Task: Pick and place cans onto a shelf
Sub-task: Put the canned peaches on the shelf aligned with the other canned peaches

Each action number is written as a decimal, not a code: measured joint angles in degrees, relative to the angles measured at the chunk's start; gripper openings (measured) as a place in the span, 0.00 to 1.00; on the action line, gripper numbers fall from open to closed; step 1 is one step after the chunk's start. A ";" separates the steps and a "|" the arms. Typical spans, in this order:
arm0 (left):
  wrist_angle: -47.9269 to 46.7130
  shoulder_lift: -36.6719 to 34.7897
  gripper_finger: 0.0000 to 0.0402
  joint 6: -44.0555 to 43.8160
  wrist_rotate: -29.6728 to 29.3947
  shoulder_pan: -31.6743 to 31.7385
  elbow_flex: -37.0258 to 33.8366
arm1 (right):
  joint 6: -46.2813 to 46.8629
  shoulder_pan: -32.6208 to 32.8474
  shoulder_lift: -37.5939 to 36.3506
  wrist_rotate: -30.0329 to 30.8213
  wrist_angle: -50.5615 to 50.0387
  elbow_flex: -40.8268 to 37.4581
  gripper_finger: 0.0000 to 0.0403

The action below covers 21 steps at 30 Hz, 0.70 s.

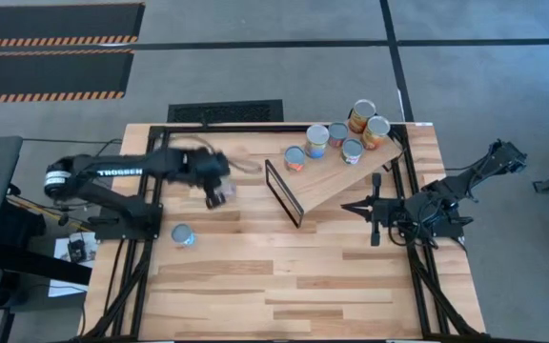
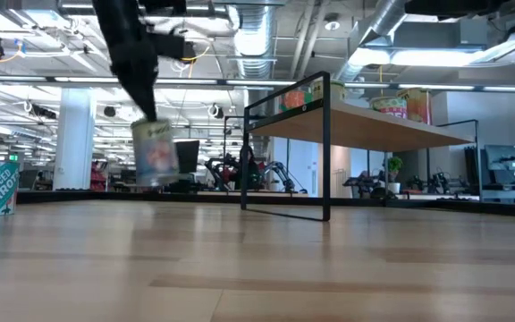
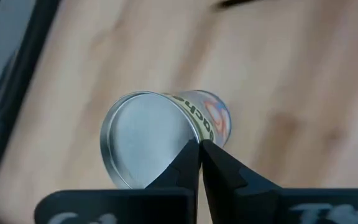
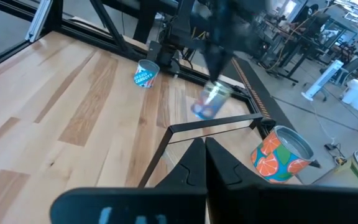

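Observation:
My left gripper (image 1: 219,193) is shut on a can (image 2: 155,154) with a silvery top and a pale label, held above the table left of the shelf. The shelf (image 1: 336,178) is a light-wood board lying aslant on the table, with a thin black frame (image 1: 284,192) at its near-left end. Several cans (image 1: 316,141) stand on it toward its far end. One teal-labelled can (image 1: 183,235) stands on the table near the left arm's base. My right gripper (image 1: 371,208) is shut and empty, right of the shelf. My left gripper pinches the can's top rim (image 3: 190,124) between its two fingers, one finger over the silvery lid and one outside on the label. The fingers come from above, pointing down. The can hangs below them, slightly tilted, clear of the table.
The shelf's black frame (image 2: 286,148) stands upright between the held can and the board. An orange-labelled can (image 4: 278,152) is at the shelf end nearest my right gripper. A black rail (image 1: 127,276) runs along the table's left side. Bare tabletop (image 1: 284,286) lies on the near side.

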 joint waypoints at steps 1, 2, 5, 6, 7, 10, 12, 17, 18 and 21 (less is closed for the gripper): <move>0.33 0.21 0.00 -2.58 -0.58 -3.63 0.69 | 0.22 0.00 0.00 -0.01 0.00 0.00 0.02; 1.00 0.82 0.00 -5.12 -1.43 -7.58 1.46 | 0.38 0.00 0.00 -0.02 -0.01 0.01 0.02; 2.93 3.60 0.00 -12.54 -3.34 -18.14 3.71 | 1.59 0.00 0.00 -0.09 -0.04 0.02 0.02; 3.70 4.96 0.00 -14.85 -3.71 -21.15 4.59 | 1.86 0.00 0.00 -0.14 -0.04 0.02 0.02; 4.74 6.57 0.00 -16.92 -3.81 -24.00 5.69 | 1.88 0.02 0.00 -0.16 -0.10 0.02 0.02; 5.69 12.64 0.00 -20.42 -4.68 -30.91 9.83 | 1.93 0.20 0.00 -0.35 -0.16 0.02 0.02; 5.74 17.72 0.00 -21.59 -5.86 -33.89 13.63 | 1.94 0.20 0.00 -0.38 -0.17 0.02 0.02; 5.42 30.01 0.00 -19.81 -7.44 -37.03 25.20 | 2.04 0.17 0.00 -0.38 -0.15 0.02 0.02; 4.87 32.24 0.00 -19.42 -7.38 -37.00 27.65 | 2.07 0.17 0.00 -0.40 -0.13 0.02 0.02; 3.70 38.30 0.00 -17.42 -6.58 -36.08 34.97 | 2.54 0.17 0.07 -0.52 -0.31 0.02 0.02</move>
